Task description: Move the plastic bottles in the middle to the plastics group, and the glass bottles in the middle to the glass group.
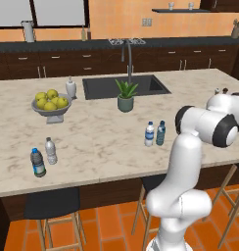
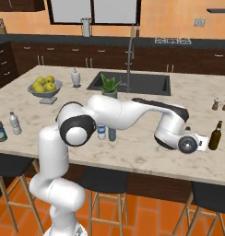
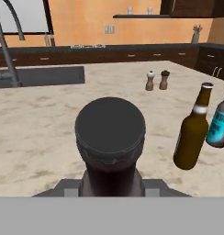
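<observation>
Jaws pinching a dark capped bottle [image 3: 110, 137], lower centre of the hand view.
Brown glass bottle [image 3: 193, 133] standing at right on the table [image 3: 40, 119], teal-label bottle [image 3: 220, 126] just beside.

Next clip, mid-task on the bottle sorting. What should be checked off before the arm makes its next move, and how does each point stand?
1. Dark-capped bottle centred right at the hand: ok.
2. Firm grip on it: cannot tell, the fingers are hidden.
3. Glass group within reach: ok, the brown bottle and the teal-labelled bottle stand close by.
4. Bare counter between the dark-capped bottle and the brown bottle for setting down: ok.
5. Salt and pepper shakers out of the way: ok, farther back.
6. Two plastic bottles moved to their group: not ok, they stand mid-counter.
</observation>
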Motion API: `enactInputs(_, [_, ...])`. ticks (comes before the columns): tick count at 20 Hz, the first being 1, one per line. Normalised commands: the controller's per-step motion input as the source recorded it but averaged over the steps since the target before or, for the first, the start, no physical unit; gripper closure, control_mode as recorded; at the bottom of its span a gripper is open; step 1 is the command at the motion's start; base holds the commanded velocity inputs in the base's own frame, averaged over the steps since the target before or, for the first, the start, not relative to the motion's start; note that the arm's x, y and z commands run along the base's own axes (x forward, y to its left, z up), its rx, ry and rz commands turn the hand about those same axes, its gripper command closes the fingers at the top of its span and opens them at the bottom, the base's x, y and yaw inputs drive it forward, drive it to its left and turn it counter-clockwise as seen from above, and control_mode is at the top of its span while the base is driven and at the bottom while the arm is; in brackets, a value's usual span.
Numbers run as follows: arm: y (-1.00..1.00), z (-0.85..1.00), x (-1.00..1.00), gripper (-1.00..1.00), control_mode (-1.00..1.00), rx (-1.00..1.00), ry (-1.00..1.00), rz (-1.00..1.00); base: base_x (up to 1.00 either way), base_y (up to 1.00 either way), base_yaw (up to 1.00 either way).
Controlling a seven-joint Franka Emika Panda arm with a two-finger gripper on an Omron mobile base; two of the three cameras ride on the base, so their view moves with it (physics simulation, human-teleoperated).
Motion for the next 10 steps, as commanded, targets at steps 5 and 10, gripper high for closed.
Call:
enactInputs(5, [0.00, 0.09, 0.20, 1.00, -1.00, -0.03, 0.18, 0.02, 0.00, 0.00, 0.00])
enactInputs(10, [0.00, -0.02, 0.05, 1.00, -1.00, -0.02, 0.04, 0.02, 0.00, 0.00, 0.00])
